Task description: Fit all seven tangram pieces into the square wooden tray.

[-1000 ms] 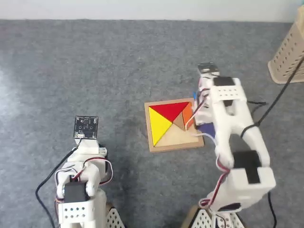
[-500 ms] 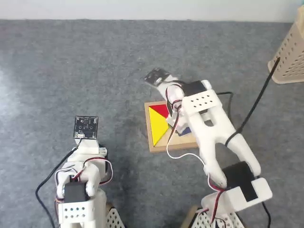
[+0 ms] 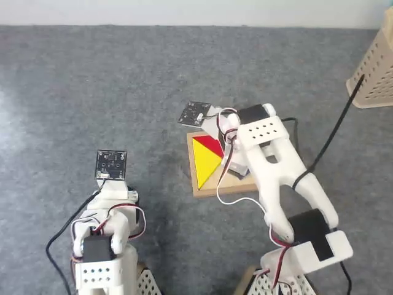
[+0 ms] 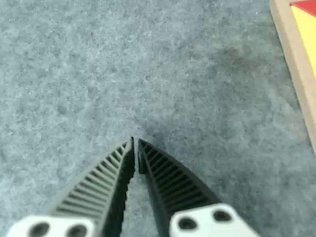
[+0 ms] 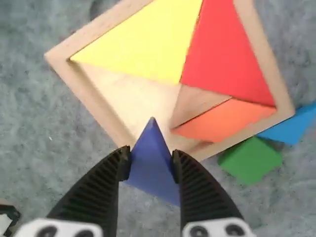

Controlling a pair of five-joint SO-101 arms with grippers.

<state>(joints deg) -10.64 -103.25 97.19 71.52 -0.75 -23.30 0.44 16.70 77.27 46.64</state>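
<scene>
The square wooden tray (image 3: 191,165) lies on the grey carpet, with my right arm (image 3: 261,132) stretched over its right half. In the right wrist view my right gripper (image 5: 149,153) is shut on a dark blue triangle (image 5: 150,168), held above the tray's rim (image 5: 74,84) and the bare tray floor (image 5: 133,106). A yellow triangle (image 5: 148,44), a red triangle (image 5: 222,54) and an orange piece (image 5: 222,121) lie in the tray. A green square (image 5: 249,160) and a light blue piece (image 5: 291,126) lie outside it. My left gripper (image 4: 136,143) is shut and empty over carpet, left of the tray (image 4: 291,54).
A beige perforated basket (image 3: 371,67) stands at the far right edge. The left arm (image 3: 110,196) sits folded at the lower left. Open carpet stretches behind and to the left of the tray.
The right arm has swung left from the tray's right side to over the tray, carrying the dark blue triangle. The left arm has not moved.
</scene>
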